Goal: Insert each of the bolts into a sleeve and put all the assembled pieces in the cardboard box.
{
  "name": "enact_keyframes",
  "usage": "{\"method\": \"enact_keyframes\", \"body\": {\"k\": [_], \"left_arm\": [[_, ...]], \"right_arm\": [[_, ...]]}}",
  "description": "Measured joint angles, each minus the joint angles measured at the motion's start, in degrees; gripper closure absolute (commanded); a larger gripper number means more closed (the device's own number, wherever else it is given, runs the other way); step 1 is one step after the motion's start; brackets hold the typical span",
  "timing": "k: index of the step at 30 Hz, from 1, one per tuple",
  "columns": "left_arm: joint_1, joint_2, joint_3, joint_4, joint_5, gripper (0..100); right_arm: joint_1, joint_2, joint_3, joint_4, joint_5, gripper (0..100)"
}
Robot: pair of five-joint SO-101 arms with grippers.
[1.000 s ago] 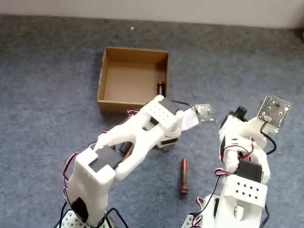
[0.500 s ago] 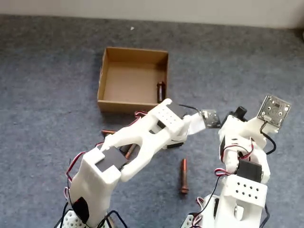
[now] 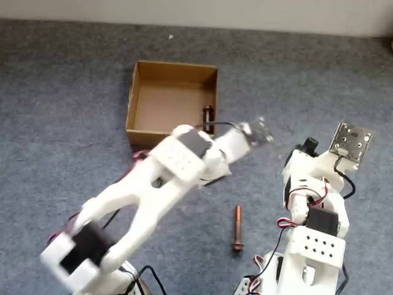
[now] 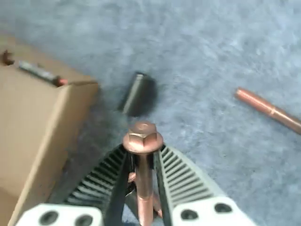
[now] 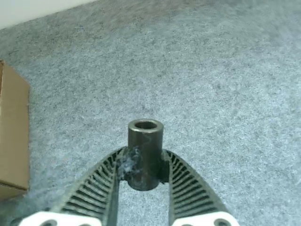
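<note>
In the left wrist view my left gripper (image 4: 142,149) is shut on a copper bolt (image 4: 142,137), hex head pointing away from the wrist, held above the carpet just off the cardboard box (image 4: 33,122). A dark sleeve (image 4: 136,94) lies on the carpet beyond it. My right gripper (image 5: 144,160) is shut on another dark sleeve (image 5: 146,141), open end up; from above this sleeve (image 3: 310,146) sits at the right arm's tip. A loose bolt (image 3: 237,227) lies between the arms. The cardboard box (image 3: 132,104) holds one assembled piece (image 3: 208,114) against its right wall.
Grey carpet covers the whole work surface. The left arm (image 3: 153,190) stretches diagonally from the lower left toward the box's near right corner and hides the floor beneath it. The box's corner (image 5: 11,132) appears in the right wrist view.
The left arm has lifted and swung, its wrist moving up and back toward the box's near right corner. The right arm and the loose bolt have stayed put.
</note>
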Motion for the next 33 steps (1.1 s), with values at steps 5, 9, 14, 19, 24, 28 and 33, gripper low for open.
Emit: {"method": "enact_keyframes", "body": {"k": [5, 9, 14, 19, 24, 28, 33], "left_arm": [[-4.1, -14.6, 9.5, -5.0, 4.5, 100], [-6.3, -25.5, 15.5, -8.0, 9.3, 100], [-9.1, -38.2, 21.5, -12.3, 15.1, 100], [-11.2, -49.5, 26.1, -16.7, 21.0, 100], [-10.8, -58.8, 29.5, -20.5, 25.7, 100], [-11.0, -63.4, 31.6, -23.2, 29.2, 100], [-10.9, -66.6, 33.0, -25.4, 32.9, 100]], "right_arm": [[-4.4, 0.0, 0.0, 1.9, 0.3, 99.2], [-9.6, 0.0, 0.0, 6.0, 2.8, 99.2], [-18.9, 0.0, 0.0, 6.1, 6.9, 99.2], [-25.1, 0.0, 0.0, 6.1, 9.1, 99.2], [-29.0, -2.2, 0.0, 6.1, 10.6, 99.2], [-31.4, -9.3, 1.7, 6.1, 10.7, 99.2], [-36.1, -19.7, 7.6, 6.1, 12.1, 99.2]]}}
